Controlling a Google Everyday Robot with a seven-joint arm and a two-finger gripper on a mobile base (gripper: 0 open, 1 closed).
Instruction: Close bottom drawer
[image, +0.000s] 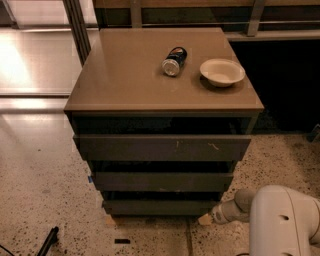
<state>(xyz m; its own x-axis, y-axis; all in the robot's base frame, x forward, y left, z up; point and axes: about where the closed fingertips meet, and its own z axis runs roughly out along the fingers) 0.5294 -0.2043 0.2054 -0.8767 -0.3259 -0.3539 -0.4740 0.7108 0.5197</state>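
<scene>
The bottom drawer (160, 206) is the lowest and narrowest of three dark grey-brown drawers in the cabinet. Its plain front stands a little out from the cabinet body, about in line with the drawers above. My gripper (206, 219) is low by the floor, at the drawer's right front corner, with its pale tip touching or almost touching that corner. The white arm (280, 220) reaches in from the lower right.
The middle drawer (162, 181) and the top drawer (162, 147) with pale scratches sit above. On the cabinet top (125, 75) lie a can (174, 61) on its side and a white bowl (222, 72). A dark object (47, 240) lies on the speckled floor at lower left.
</scene>
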